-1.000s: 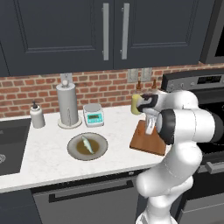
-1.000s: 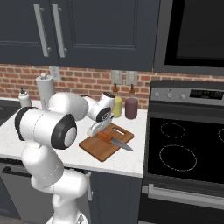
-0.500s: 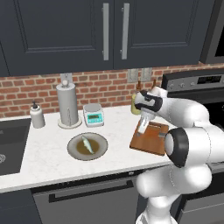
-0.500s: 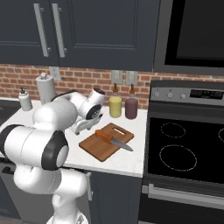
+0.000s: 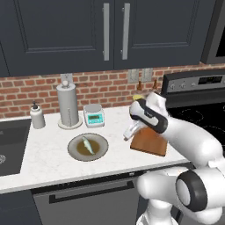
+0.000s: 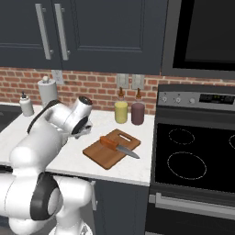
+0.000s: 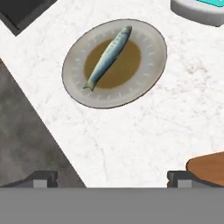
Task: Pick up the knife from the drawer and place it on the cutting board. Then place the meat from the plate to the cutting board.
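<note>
Now the fingers (image 7: pixel 111 179) stand apart and empty; the slim fish (image 7: pixel 109 57) could slide off the plate (image 7: pixel 155 41) if pinched off-centre.

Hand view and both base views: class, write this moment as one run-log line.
knife: on cutting board | fish: on plate | gripper: open, empty, over counter between plate and board
</note>
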Robot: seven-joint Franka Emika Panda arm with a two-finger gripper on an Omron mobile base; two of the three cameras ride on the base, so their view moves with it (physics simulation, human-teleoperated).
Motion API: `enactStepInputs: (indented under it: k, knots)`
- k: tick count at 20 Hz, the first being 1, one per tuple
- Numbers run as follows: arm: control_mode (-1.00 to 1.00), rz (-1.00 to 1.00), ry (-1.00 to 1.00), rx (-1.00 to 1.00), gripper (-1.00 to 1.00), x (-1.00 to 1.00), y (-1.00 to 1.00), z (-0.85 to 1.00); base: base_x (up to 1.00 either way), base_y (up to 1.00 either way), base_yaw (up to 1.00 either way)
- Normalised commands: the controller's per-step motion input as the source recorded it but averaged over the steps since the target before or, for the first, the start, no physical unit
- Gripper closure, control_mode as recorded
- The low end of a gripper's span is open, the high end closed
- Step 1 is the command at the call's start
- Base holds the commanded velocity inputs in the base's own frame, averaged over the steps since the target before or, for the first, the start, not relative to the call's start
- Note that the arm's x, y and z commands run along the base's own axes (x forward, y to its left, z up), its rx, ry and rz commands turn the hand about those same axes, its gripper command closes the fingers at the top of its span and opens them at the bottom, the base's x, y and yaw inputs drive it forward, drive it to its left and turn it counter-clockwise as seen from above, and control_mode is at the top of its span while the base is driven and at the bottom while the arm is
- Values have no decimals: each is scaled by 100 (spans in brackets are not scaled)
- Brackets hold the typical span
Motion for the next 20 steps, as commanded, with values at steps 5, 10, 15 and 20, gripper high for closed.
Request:
enactStepInputs:
  k: [5, 10, 15, 20]
  knots:
    - [-100, -33, 0, 0, -100, -4, 80, 16, 0, 0, 0]
    - [-100, -31, 1, -2, -100, 2, 95, 0, 0, 0, 0]
    - [-100, -19, 9, -5, -100, 44, 84, 0, 0, 0, 0]
    - [-100, 0, 10, -1, -100, 61, 21, 0, 0, 0, 0]
